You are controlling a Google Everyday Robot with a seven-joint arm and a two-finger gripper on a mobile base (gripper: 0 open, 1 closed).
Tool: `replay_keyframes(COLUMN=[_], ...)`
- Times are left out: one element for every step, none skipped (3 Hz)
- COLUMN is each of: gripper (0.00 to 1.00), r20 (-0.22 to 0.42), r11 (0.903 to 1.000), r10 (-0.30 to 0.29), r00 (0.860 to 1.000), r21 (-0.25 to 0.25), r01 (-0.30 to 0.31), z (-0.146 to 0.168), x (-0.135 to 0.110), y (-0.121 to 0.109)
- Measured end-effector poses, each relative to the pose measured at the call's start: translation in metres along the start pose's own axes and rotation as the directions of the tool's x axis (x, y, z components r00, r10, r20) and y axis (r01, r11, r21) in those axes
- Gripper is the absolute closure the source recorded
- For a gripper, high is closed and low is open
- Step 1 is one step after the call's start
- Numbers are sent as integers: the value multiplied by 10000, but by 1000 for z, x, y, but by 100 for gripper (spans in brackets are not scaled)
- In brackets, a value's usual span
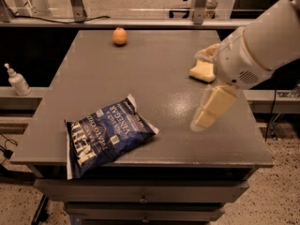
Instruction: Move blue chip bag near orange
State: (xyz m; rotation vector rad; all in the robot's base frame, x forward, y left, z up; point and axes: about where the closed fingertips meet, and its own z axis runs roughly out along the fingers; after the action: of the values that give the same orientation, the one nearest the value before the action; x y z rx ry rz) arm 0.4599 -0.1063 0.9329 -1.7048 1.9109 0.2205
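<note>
The blue chip bag (108,137) lies flat near the front-left corner of the grey desk (154,60), at about 7 o'clock from the desk's middle; its white lettering faces up, and its left crimped end hangs slightly over the front edge. The orange (120,36) sits well apart from it, near the far edge at about 11 o'clock, with bare desk between the two. A pale yellow sponge (201,72) rests on the right side at roughly 2 o'clock.

The hand (198,90) comes in from the right on a bulky white arm (262,41) and hangs over the right part of the desk at about 3 o'clock, well away from the bag and holding nothing. Its two cream fingers (213,107) stand spread apart; one slants down toward 7 o'clock, while the other points left just by the sponge (its colour is so close to the sponge's that I cannot tell whether they touch). The sponge shows in the gap between them, though the hand seems to float above it rather than around it.

Off the desk at 9 o'clock, a white pump bottle (18,81) stands on a lower ledge; drawers (140,198) run below the desk's front edge.
</note>
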Motion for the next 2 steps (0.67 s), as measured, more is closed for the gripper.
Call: replay_keyframes(gripper=[0, 0], r20=[976, 983], r11=[9994, 9994], r10=[-249, -253], r00=[9949, 9948], r21=[-214, -215], r01=[271, 275], z=[38, 38], x=[-24, -25], y=[8, 8])
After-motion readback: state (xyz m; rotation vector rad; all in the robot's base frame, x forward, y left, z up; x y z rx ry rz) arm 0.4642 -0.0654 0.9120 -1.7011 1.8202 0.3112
